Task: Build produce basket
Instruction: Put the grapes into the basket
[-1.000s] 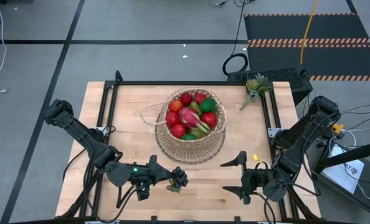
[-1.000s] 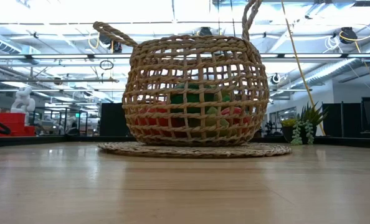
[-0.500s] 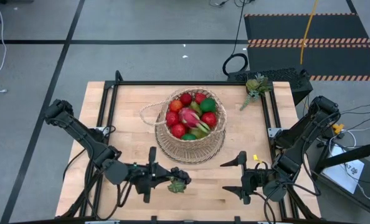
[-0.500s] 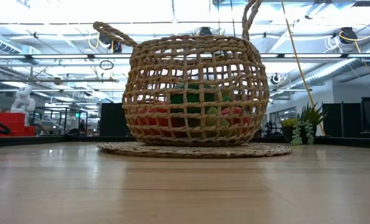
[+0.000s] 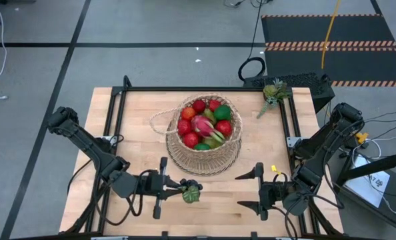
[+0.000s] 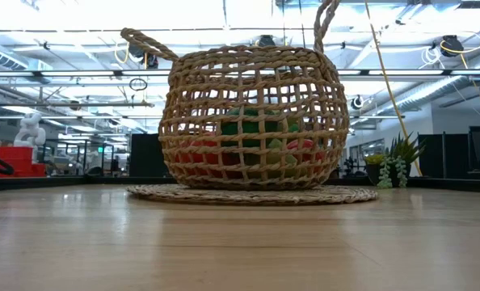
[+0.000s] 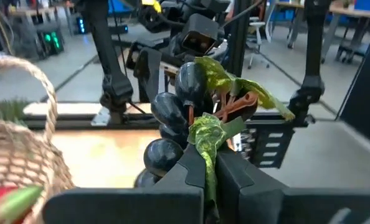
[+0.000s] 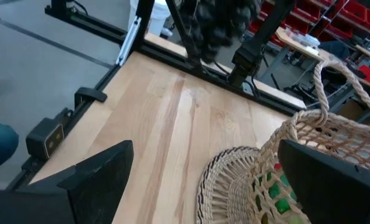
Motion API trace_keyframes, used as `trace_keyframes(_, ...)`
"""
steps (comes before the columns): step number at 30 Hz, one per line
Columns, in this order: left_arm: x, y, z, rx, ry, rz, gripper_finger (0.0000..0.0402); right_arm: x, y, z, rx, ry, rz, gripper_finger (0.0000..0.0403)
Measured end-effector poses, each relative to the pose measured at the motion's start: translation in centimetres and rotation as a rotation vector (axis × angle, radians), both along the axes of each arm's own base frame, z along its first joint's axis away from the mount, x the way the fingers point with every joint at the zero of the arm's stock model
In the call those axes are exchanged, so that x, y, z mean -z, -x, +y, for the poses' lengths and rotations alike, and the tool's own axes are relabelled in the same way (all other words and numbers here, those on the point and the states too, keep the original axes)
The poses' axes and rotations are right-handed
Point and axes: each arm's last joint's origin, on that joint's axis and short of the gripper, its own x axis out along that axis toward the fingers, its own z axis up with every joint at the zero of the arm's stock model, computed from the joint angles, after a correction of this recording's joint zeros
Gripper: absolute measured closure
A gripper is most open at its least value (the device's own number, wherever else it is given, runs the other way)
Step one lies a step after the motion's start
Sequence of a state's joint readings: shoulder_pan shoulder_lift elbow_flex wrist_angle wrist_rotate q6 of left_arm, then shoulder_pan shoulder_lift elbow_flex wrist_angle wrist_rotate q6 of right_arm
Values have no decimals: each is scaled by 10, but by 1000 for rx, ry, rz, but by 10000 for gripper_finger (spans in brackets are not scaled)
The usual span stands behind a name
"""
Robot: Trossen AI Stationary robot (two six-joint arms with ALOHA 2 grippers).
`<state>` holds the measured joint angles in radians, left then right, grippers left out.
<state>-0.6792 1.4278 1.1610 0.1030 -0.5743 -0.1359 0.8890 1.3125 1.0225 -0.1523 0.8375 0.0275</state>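
Wicker basket (image 5: 205, 143) sits upright at mid-bench on a flat round woven mat (image 5: 208, 160), handle arching over its far-left rim; inside, per high view: red round fruits (image 5: 223, 127), a pink dragon fruit (image 5: 202, 125), green pcs incl. a lime (image 5: 223, 112) and a pear (image 5: 216, 139); low view shows red and green through the weave, basket (image 6: 252, 121) resting on the mat (image 6: 252, 194), wooden bench (image 6: 240, 242) in front of it bare. L claw (image 5: 178, 190) is at the near side of the bench (image 5: 131, 133), just near-left of the mat, pointing toward the R arm; fingers pressed together, pinching a bunch of dark grapes (image 5: 190, 191) by the stem/leaf; L wrist view shows the grapes (image 7: 172, 112) w/ crinkled green leaf (image 7: 207, 140) standing up out of the shut fingertips (image 7: 194, 171), grapes clear of the basket. R claw (image 5: 257, 190) at near-right of bench, facing the L claw, well apart from it; fingers spread wide, nothing between them; R wrist view looks across bare wood w/ both fingers (image 8: 94, 171) at the frame sides, basket rim (image 8: 309, 124) and mat edge close by. Small potted plant (image 5: 273, 93) at far-right bench corner.
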Motion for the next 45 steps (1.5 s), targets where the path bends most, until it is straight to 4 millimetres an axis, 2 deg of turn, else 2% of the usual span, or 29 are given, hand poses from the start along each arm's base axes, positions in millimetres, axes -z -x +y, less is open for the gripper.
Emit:
trace_keyframes(7,6,-3,-5,-15,141,26,385,-2,-1,1,-6,1,-12,10)
trace_keyframes(13,7,-3,-7,-17,195,35,395,-2,-1,1,-7,4,-13,10)
trace_keyframes(19,7,-3,-6,-19,196,33,382,-2,-1,1,-7,3,-13,10)
trace_keyframes(24,8,-3,-6,-17,165,35,395,-2,-1,1,-8,4,-13,10)
trace_keyframes(30,8,-3,-6,-13,130,33,384,-2,-1,1,-7,3,-13,10)
trace_keyframes(34,8,-5,-4,-21,91,27,394,-2,-1,1,-7,3,-13,10)
trace_keyframes(40,8,-15,12,-78,72,21,392,-2,-1,1,-7,4,-12,10)
trace_keyframes(45,1,-27,40,-150,41,1,396,-2,-1,1,-5,1,-12,10)
